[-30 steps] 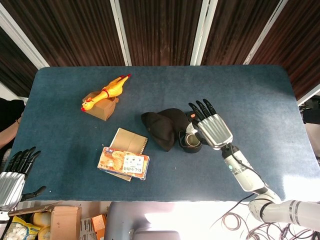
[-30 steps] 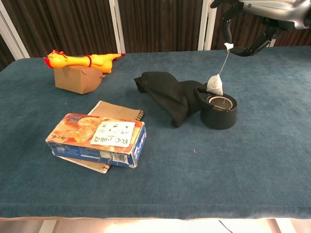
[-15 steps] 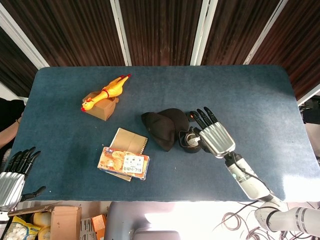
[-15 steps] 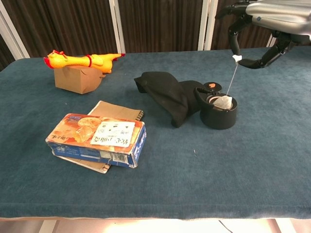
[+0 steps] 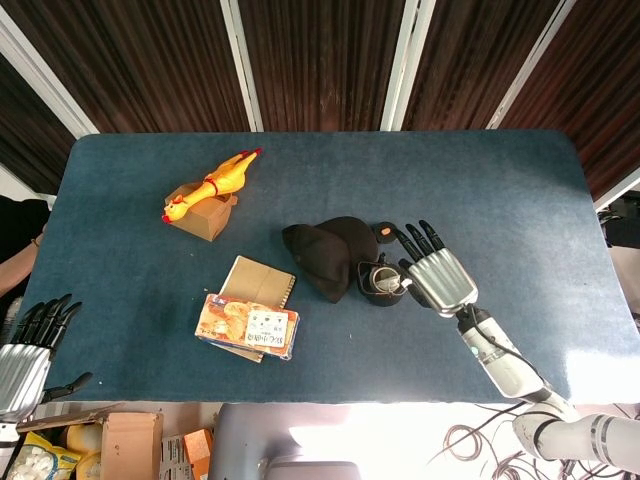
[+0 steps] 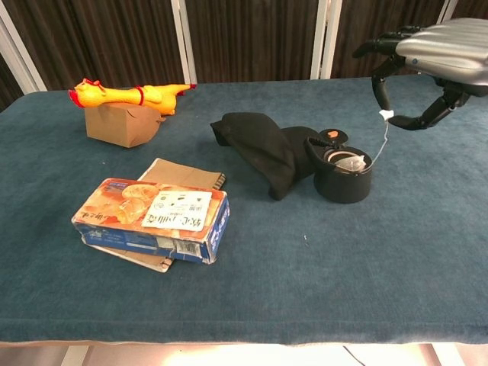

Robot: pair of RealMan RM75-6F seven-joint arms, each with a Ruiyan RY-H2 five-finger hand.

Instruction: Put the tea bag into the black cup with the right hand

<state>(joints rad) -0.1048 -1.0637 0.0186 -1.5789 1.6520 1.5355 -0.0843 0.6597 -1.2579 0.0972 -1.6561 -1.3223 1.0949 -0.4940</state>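
The black cup [image 6: 341,181] stands right of centre on the blue table, against a black cloth [image 6: 263,149]. The tea bag [image 6: 348,162] lies inside the cup, and its string runs up and to the right over the rim. My right hand [image 6: 431,65] hovers right of and above the cup and pinches the string's white tag [image 6: 386,115] between thumb and finger. In the head view the right hand [image 5: 438,276] sits just right of the cup [image 5: 379,288]. My left hand [image 5: 27,345] rests off the table's near left corner, fingers apart and empty.
A yellow rubber chicken [image 6: 133,94] lies on a small cardboard box [image 6: 118,122] at the far left. A snack box [image 6: 152,219] sits on a brown notebook [image 6: 187,178] near the front. A black lid with an orange spot [image 6: 332,135] lies behind the cup.
The right hand has come down and shifted right. The tea bag, which hung by the cup's rim, has sunk into the cup. The left hand has not moved.
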